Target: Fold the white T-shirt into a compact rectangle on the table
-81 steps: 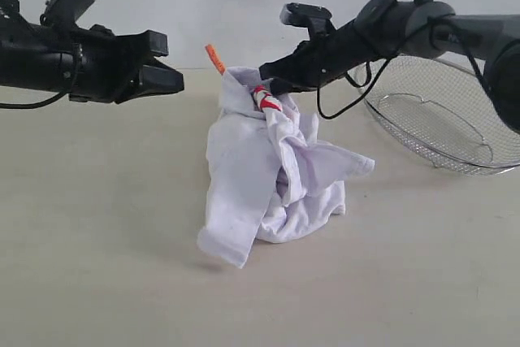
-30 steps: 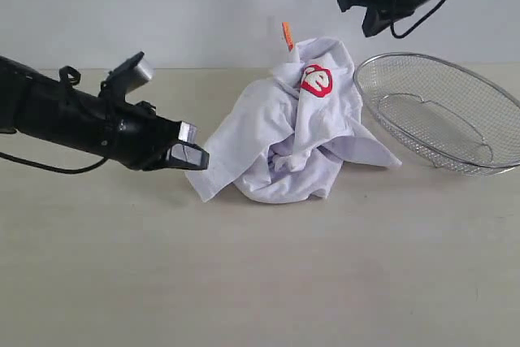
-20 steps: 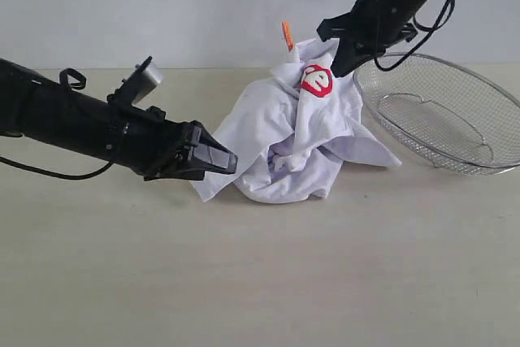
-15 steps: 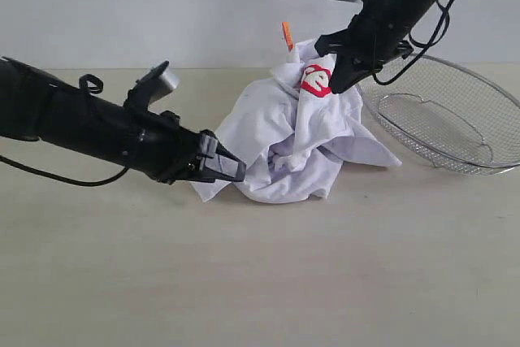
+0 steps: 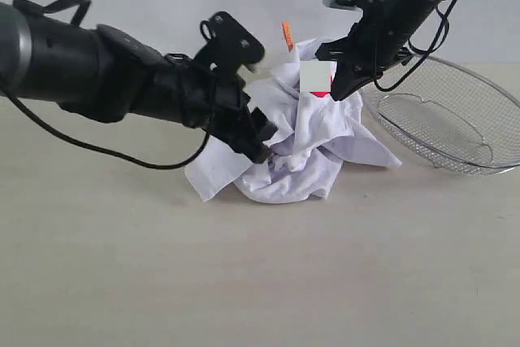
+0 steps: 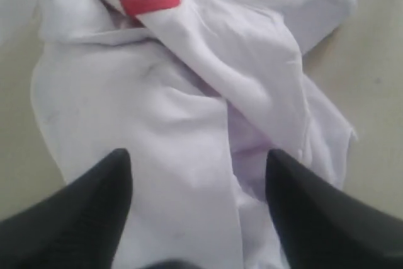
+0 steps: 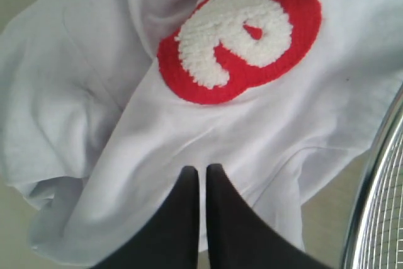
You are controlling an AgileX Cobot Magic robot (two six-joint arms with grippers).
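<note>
With the left gripper [image 6: 196, 159] spread wide just over the crumpled white cotton T-shirt [image 5: 301, 160], heaped on the pale beige matte table [image 5: 260, 298], several layers could be pinched at once and lifted as a lump. The right gripper [image 7: 201, 169], pressed together, is pointed at the red lettering. Both arms are slanted down from opposite sides.

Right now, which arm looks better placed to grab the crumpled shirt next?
Probably the left. The left gripper stands wide open over the white T-shirt, ready to close. The right gripper is shut near the red lettering and must open first.
</note>
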